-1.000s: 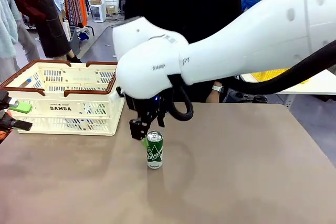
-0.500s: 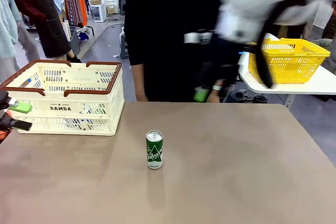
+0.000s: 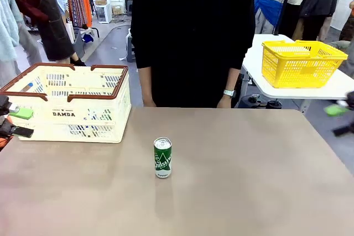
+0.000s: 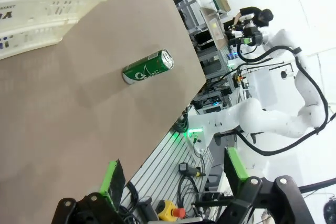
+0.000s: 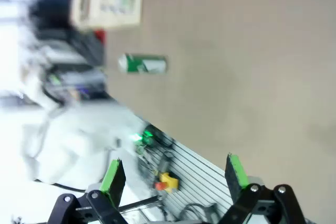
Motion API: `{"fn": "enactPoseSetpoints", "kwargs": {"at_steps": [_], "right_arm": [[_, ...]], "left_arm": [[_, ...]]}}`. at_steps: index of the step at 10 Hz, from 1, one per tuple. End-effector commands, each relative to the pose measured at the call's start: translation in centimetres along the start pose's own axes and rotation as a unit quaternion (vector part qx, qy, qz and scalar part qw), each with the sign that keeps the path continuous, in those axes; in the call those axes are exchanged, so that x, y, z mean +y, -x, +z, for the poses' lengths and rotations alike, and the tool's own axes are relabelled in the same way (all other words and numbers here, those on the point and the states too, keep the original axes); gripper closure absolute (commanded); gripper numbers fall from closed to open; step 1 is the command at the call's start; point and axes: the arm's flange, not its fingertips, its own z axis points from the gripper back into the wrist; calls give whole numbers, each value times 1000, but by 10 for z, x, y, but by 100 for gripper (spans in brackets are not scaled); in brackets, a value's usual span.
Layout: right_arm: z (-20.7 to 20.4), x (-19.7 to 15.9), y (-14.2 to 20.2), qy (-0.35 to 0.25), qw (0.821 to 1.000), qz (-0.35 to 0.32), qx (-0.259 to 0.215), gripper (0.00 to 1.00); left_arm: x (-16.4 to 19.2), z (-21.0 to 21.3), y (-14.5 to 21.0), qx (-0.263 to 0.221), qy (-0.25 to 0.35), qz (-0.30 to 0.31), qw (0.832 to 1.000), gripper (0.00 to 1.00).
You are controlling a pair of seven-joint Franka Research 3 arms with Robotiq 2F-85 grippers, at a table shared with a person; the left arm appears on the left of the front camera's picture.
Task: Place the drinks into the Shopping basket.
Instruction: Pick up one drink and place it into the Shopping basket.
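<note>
having been released upright on the counter [image 3: 249,192], the green can [image 3: 162,157] was left outside the basket [image 3: 119,89]; right end effector [image 3: 343,120] withdrawn, both end effectors wide, empty.

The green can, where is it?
In the front view, the green can stands upright mid-table, right of the cream basket and apart from it.

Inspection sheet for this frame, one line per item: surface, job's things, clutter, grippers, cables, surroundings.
Surface: brown table, mostly bare.
Job's things: one green can upright mid-table, apart from the Shopping basket at the table's left; a blue-capped item shows inside the basket.
Clutter: nothing seen.
Grippers: left gripper open, holding nothing; right gripper open, holding nothing.
Cables: nothing seen on the table.
Surroundings: person at the far side; yellow basket on a white side table.
</note>
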Motion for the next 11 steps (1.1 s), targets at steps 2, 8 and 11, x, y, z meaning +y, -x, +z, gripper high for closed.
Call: {"fn": "enactPoseSetpoints", "kwargs": {"at_steps": [2,8,11], "right_arm": [[4,-69,-18,-165,982,-48,-82,0],[21,-72,11,-117,988,-65,-71,0],[21,-72,11,-117,988,-65,-71,0]], "left_arm": [[-4,0,-1,-7,9,3,1000,0],[-4,0,-1,-7,9,3,1000,0],[-86,-61,-71,122,-115,-18,986,0]]}}
